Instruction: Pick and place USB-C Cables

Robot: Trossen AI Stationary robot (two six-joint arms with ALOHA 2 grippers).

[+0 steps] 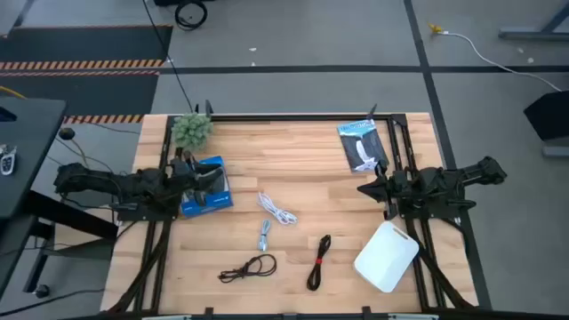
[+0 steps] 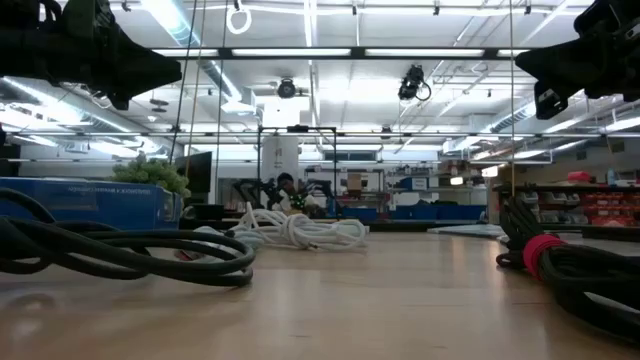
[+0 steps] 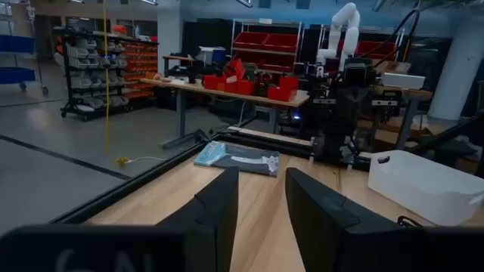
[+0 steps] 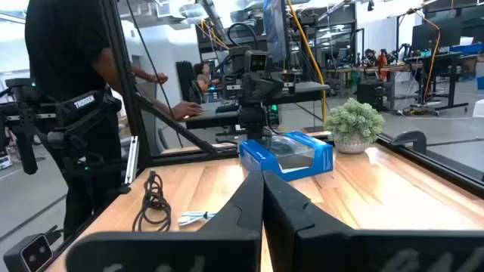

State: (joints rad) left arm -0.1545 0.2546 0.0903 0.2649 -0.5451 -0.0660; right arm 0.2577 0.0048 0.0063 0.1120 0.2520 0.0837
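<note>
High view: four cables lie mid-tabletop toward the front edge: white cable (image 1: 278,212), grey cable (image 1: 264,235), black loop (image 1: 249,268), red-banded cable (image 1: 319,262). Left gripper (image 1: 212,179) jaws apart; right gripper (image 1: 362,189) jaws closed, empty.

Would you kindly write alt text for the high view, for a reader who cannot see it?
Four coiled cables lie apart on a wooden table: white, silver-grey, a thin black loop and a black bundle. The left tool sits over a blue box; the right tool waits between a dark packet and a white bin.
</note>
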